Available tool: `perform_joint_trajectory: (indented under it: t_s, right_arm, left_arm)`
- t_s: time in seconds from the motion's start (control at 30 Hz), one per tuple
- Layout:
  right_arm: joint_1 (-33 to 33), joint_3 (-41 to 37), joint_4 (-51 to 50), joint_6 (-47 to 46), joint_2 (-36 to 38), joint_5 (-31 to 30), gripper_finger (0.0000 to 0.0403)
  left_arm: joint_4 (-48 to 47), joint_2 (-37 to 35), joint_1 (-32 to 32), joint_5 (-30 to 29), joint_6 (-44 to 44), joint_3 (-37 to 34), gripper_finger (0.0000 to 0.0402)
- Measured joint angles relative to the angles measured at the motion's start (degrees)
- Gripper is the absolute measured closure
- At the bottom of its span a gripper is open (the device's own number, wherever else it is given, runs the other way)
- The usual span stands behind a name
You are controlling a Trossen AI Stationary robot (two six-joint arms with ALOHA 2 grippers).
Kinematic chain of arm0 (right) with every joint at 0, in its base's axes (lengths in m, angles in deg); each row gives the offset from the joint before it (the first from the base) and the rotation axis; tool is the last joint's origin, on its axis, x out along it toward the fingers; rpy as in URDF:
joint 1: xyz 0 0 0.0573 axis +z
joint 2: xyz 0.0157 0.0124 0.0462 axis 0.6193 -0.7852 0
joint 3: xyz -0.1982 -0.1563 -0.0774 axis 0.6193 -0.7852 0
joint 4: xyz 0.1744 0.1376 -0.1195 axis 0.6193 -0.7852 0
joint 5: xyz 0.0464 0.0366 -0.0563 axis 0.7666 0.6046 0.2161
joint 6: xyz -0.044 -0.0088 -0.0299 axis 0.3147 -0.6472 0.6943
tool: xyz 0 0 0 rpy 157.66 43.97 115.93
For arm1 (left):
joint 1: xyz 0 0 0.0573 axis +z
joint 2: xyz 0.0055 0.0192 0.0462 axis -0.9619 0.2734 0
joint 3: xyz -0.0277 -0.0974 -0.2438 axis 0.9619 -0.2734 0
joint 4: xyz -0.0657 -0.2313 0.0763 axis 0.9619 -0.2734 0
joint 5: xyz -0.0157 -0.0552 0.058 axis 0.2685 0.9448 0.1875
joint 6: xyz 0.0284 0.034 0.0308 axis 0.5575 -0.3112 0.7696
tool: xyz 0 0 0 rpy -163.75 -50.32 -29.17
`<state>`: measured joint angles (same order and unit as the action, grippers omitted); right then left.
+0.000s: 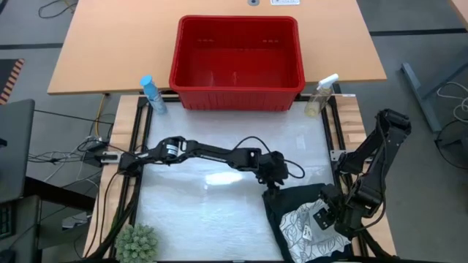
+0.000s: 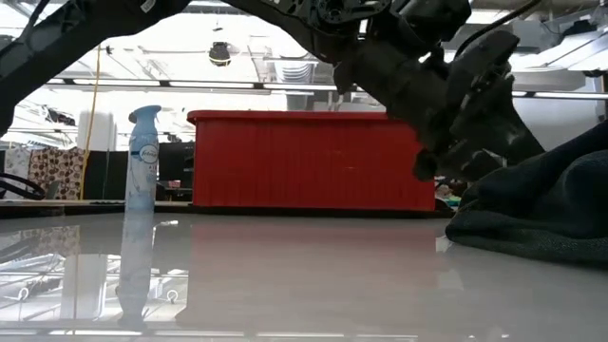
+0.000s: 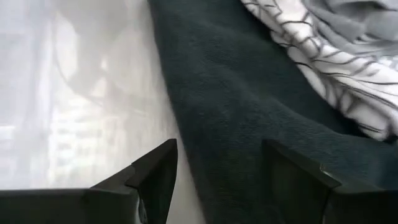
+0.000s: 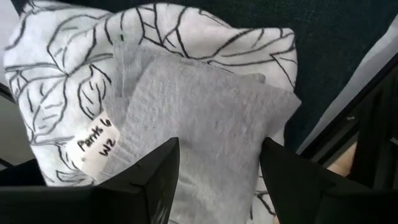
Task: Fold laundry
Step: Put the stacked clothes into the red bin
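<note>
I am holding my left gripper [image 1: 276,177] over the white table [image 1: 190,204], at the upper edge of the laundry pile. Its fingers [image 3: 155,177] are standing open, with the border of the dark cloth [image 3: 236,118] lying in the gap between them; no fabric is clamped.

I am holding my right gripper [image 4: 217,180] over the top of the same pile, near the table's right front corner. Its fingers are also standing apart, spanning the small grey cloth [image 4: 205,118] below without pinching it (whether the tips are touching the fabric cannot be judged).

The laundry is lying as one heap at the right front of the table. The dark cloth is forming the base and is spreading onto the table surface. The white cloth with grey leaf print [image 4: 56,87] is lying bunched on top of it. The small grey cloth is lying folded on the leaf-print cloth, next to a white tag [image 4: 96,146] bearing handwriting.

The red basket [image 1: 238,62] is standing at the far edge, well apart from the pile. A blue spray can [image 1: 152,93] is standing at its left corner, a clear spray bottle [image 1: 320,95] at its right.
</note>
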<state>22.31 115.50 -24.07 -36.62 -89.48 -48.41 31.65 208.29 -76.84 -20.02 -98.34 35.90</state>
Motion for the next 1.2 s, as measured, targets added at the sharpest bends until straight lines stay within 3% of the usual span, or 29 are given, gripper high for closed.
perform_joint_trajectory:
  t_s: [0.13, 0.73, 0.87, 1.03, 1.2]
  right_arm:
    - [0.0, 0.0, 0.2, -0.3, 0.0, -1.0, 0.0159]
    - [0.0, 0.0, 1.3, -0.3, 0.0, -1.1, 0.0159]
    - [0.0, 0.0, 1.3, -0.3, 0.0, -1.1, 0.0159]
    - [0.0, 0.0, 1.2, -0.4, 0.0, -2.8, 0.0159]
    - [-0.6, 0.0, 0.4, -1.5, 0.0, -3.9, 0.0159]
  left_arm:
    - [1.4, 0.0, -0.3, -3.7, 1.0, -1.0, 0.018]
    - [3.0, 3.6, -2.2, 1.2, -4.0, -1.7, 0.0186]
    - [1.6, 3.6, -2.5, 4.4, -4.2, -1.7, 0.0239]
    - [0.8, 3.6, -1.6, 7.3, -2.5, -1.8, 0.0369]
    - [-6.2, 3.1, 1.2, 4.4, -3.1, -1.6, 0.0395]
